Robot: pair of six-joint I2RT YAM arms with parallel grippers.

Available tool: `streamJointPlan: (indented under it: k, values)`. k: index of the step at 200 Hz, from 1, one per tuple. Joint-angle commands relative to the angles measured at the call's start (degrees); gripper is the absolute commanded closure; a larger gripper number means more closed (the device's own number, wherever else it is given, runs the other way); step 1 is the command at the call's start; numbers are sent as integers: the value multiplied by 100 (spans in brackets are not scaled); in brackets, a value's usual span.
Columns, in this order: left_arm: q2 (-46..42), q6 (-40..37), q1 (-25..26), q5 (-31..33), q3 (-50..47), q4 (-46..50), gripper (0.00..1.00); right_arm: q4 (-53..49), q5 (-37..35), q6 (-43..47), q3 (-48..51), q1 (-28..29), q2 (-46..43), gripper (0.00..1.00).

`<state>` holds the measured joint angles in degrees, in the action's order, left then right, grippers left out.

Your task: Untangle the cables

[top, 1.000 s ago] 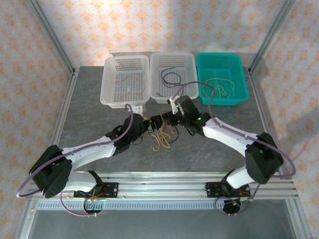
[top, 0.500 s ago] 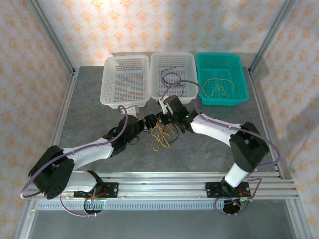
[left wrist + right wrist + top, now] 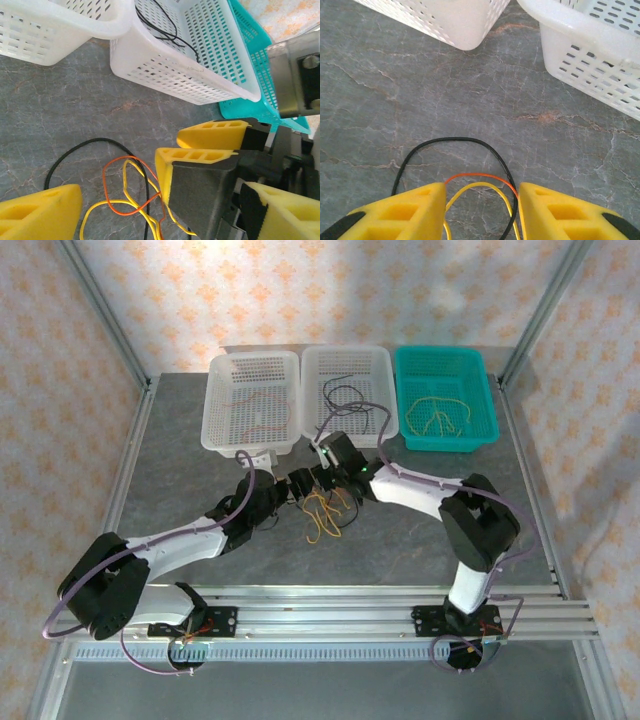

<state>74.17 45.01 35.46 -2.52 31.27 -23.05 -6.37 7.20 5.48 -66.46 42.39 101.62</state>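
Right, both arms meet over the tangle of cables (image 3: 322, 514) in the middle of the tabletop (image 3: 180, 490). From above, the left gripper (image 3: 299, 483) and right gripper (image 3: 326, 480) sit nose to nose, with the loose wires just on the near side of them. Beyond the grippers stand three baskets, and this view looks into them: a reddish wire in the left white basket (image 3: 250, 445), a black wire in the middle white basket (image 3: 345, 350), yellow ones in the teal basket (image 3: 455, 445).

Up close, the right wrist view gives the detail. The right gripper's fingers stand partly apart with nothing pinched. One black loop, one orange-red wire and a yellow loop lie in the gap between them.

The left wrist view shows the left gripper spread wide and holding nothing. Both yellow fingers (image 3: 200, 157) of the right gripper sit between its jaws. The same three colours lie there too, nearer one finger; the yellow strands overlap too much to count.
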Motion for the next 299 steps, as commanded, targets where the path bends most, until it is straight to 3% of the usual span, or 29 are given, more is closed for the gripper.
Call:
streamJointPlan:
  k: [1, 31, 103, 146, 192, 245, 299]
  values:
    - [-99, 16, -70, 6, -93, -105, 17, -192, -401, 398, -177, 32, 128, 58]
    - [-301, 75, -140, 120, -276, -77, 17, -292, -626, 960, -197, -17, 221, 58]
    - [-707, 271, -570, -44, -797, -244, 17, -892, 11, 1685, -368, -229, 386, 58]
    - [-782, 306, -725, -142, -927, -286, 18, -921, 72, 1633, -410, -345, 332, 59]
    - [-802, 324, -777, -203, -947, -324, 18, -841, 563, 1432, -270, -424, -336, 59]
    - [-735, 289, -887, -360, -947, -400, 18, -2022, 1306, 1618, -169, -433, -364, 60]
    - [-537, 286, -920, -557, -874, -572, 19, -1835, 789, 1511, -201, -433, 80, 61]
